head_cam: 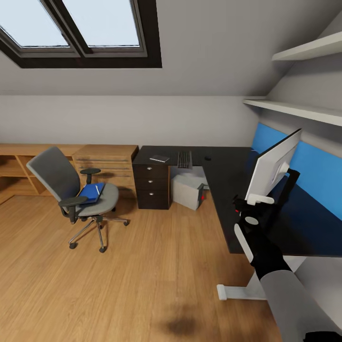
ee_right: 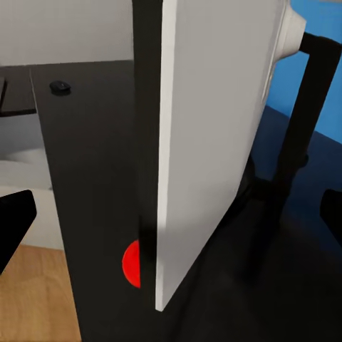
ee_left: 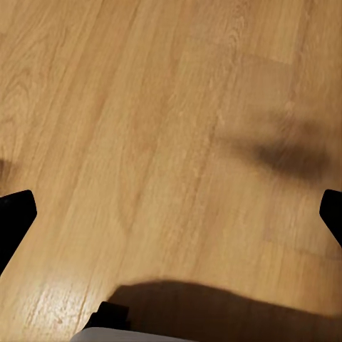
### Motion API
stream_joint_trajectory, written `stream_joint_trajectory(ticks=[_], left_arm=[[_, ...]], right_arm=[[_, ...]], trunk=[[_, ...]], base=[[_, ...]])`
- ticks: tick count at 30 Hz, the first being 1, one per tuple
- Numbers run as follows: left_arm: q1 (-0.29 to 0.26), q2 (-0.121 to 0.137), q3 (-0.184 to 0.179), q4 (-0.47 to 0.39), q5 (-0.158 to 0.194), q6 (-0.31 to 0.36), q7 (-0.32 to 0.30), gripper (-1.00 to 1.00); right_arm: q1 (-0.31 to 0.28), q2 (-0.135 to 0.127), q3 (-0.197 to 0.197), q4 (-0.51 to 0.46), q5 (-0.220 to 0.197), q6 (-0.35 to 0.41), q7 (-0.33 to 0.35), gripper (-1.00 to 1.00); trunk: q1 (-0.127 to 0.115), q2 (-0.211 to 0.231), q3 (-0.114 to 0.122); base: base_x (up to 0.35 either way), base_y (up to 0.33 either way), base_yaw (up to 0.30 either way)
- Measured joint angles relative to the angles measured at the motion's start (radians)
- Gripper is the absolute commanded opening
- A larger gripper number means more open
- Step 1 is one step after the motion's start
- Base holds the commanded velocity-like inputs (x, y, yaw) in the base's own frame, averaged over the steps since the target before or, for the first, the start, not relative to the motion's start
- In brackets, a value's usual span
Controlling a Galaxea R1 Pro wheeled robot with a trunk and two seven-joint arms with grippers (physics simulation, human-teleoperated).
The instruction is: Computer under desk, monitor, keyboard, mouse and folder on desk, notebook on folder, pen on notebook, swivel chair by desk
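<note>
Head view: our right claw (head_cam: 244, 205) reaches at the monitor (head_cam: 274, 166) on the desk surface (head_cam: 223, 175), fingers spread around its edge; a careless shove could topple it. Left claw (ee_left: 171, 214) spread above floor.

The monitor (head_cam: 274, 167) showed you only its pale back and edge; its screen faced away, and its base was hidden behind your right arm (head_cam: 280, 280). At ten o'clock from the computer (head_cam: 188, 191), the desk (head_cam: 223, 199) left its top in view. The pen (head_cam: 97, 189) on the folder (head_cam: 91, 192) was a faint sliver. The right gripper (ee_right: 171, 214) had its fingertips cut off at the frame edges.
</note>
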Motion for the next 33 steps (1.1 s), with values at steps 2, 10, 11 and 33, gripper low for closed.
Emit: stream_joint_trajectory(ticks=[2,10,11,33], left_arm=[[0.000,-0.001,0.000,0.000,0.000,0.000,0.000,1.00],[0.000,-0.006,0.000,0.000,0.000,0.000,0.000,1.00],[0.000,-0.007,0.000,0.000,0.000,0.000,0.000,1.00],[0.000,-0.008,0.000,0.000,0.000,0.000,0.000,1.00]], right_arm=[[0.000,0.001,0.000,-0.001,0.001,0.000,-0.002,1.00],[-0.001,0.002,0.000,-0.003,0.003,-0.001,-0.031,1.00],[-0.001,0.002,0.000,-0.004,0.003,-0.001,-0.033,1.00],[-0.058,0.004,0.000,0.000,0.000,0.075,-0.066,1.00]], trunk=[[0.000,0.000,0.000],[0.000,0.000,0.000],[0.000,0.000,0.000],[0.000,0.000,0.000]], base=[[0.000,0.000,0.000],[0.000,0.000,0.000],[0.000,0.000,0.000],[0.000,0.000,0.000]])
